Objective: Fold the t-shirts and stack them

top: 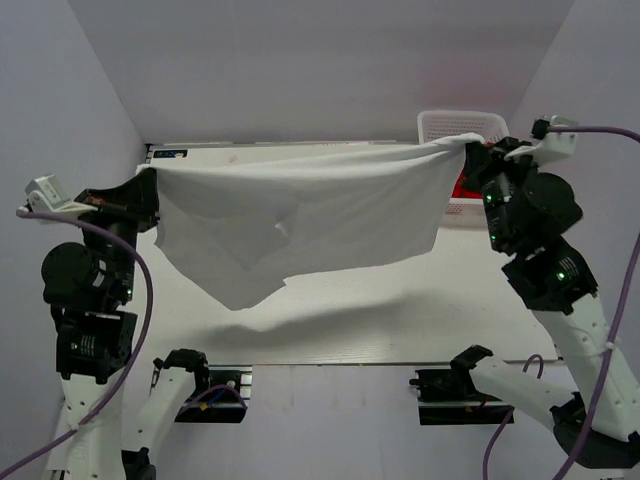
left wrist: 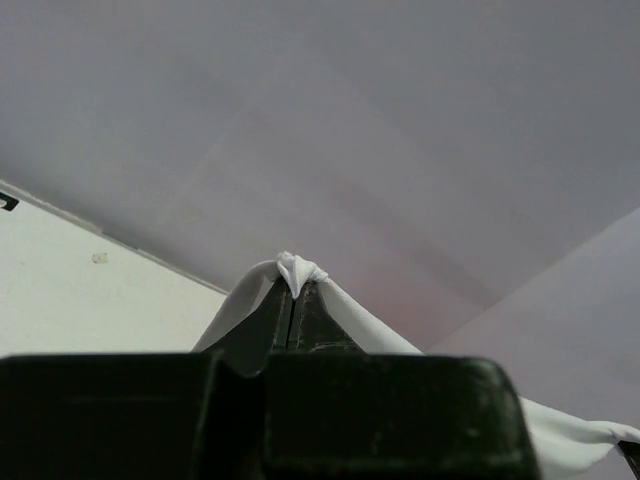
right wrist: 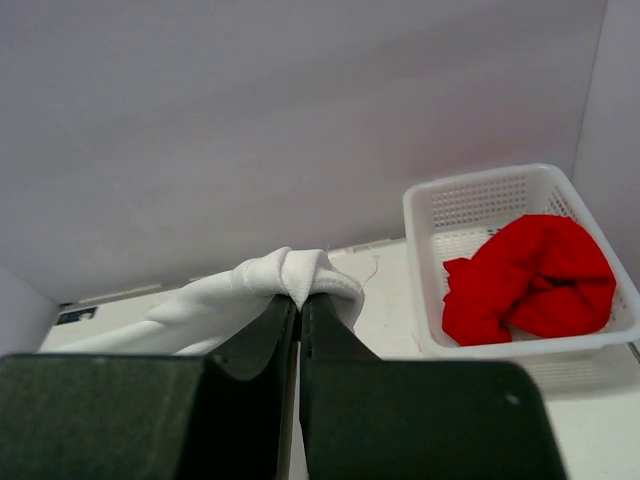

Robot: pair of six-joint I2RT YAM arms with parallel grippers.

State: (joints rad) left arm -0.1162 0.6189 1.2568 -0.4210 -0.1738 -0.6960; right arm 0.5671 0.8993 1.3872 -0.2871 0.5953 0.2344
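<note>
Left hand [top: 152, 178], right hand [top: 470, 150] aloft

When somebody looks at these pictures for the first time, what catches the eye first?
The white t-shirt hangs stretched in the air above the table, its two upper ends pinched in the shut left gripper and right gripper. A bright red t-shirt lies crumpled in the white basket at the table's far right corner.
</note>
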